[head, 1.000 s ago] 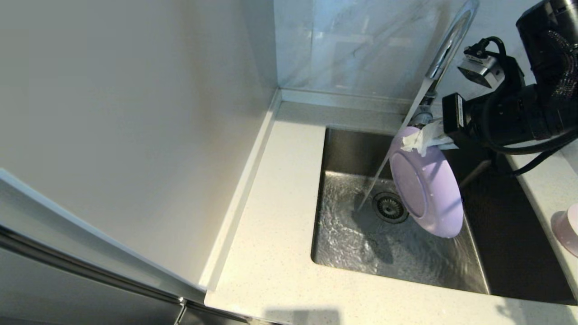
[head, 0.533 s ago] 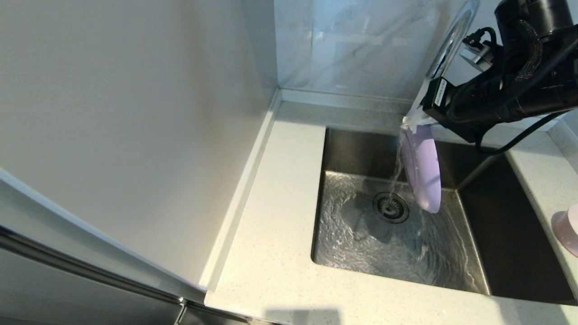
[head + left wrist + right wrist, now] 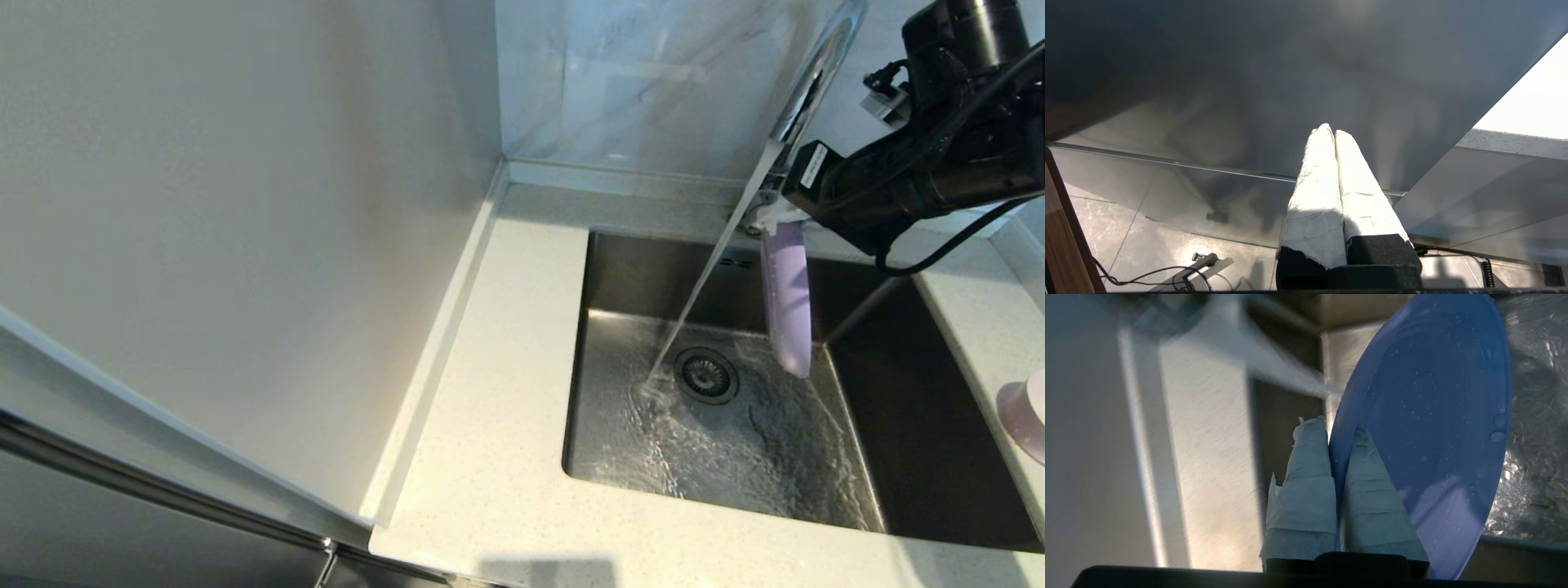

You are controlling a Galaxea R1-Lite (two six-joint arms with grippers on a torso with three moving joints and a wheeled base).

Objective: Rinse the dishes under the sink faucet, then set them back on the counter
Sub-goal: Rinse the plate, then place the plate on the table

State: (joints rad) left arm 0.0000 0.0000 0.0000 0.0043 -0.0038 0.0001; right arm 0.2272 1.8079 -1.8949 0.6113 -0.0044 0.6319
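Right gripper [image 3: 774, 219] fingers [image 3: 1306, 473] clamp lilac plate [image 3: 787, 298] rim, edge-on above sink [image 3: 620, 269], right of faucet [image 3: 808, 77] stream. Left gripper [image 3: 1334, 132] fingers closed, empty.

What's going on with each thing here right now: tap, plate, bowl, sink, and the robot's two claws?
faucet: running.
plate: wet, hanging on edge over the sink, beside the stream.
right gripper: shut on plate's rim.
left gripper: shut, empty, parked away.
sink: water flowing across bottom.
bowl: sitting on counter.
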